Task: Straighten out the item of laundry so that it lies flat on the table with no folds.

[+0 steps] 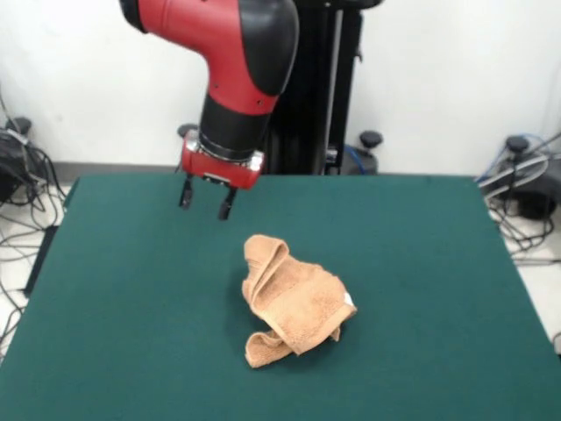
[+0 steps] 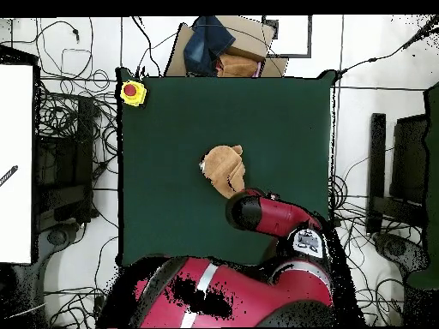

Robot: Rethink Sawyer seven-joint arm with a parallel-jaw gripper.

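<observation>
- We see the claw [image 1: 207, 200] hanging off the red and black arm [image 1: 238, 79], its two short black fingers [image 1: 186, 192] pointing down and standing apart with nothing between them.
- We read the claw as raised above the bench [image 1: 123, 289], over its far part near the pedestal, touching nothing.
- From the front, the towel [image 1: 291, 301] lies nearer the camera than the claw and off to the picture's right of it, well apart from the fingers.
- We find the towel bunched into a crumpled heap: a thick rolled fold rises at the end closest to the claw, and a loose corner curls out at the opposite end.
- A small white tag shows at the towel's side facing away from the claw.
- In the overhead view the arm's elbow [image 2: 249, 212] covers the claw, so we cannot see the fingers there; the towel [image 2: 224, 169] sits just beyond that elbow, its nearest edge tucked close under it.
- Farther from the claw than the towel, a yellow box with a red button [image 2: 131, 92] sits at a bench [image 2: 171, 128] corner in the overhead view.
- Beyond that far bench edge we see a cardboard box [image 2: 249, 51] holding dark blue cloth.
</observation>
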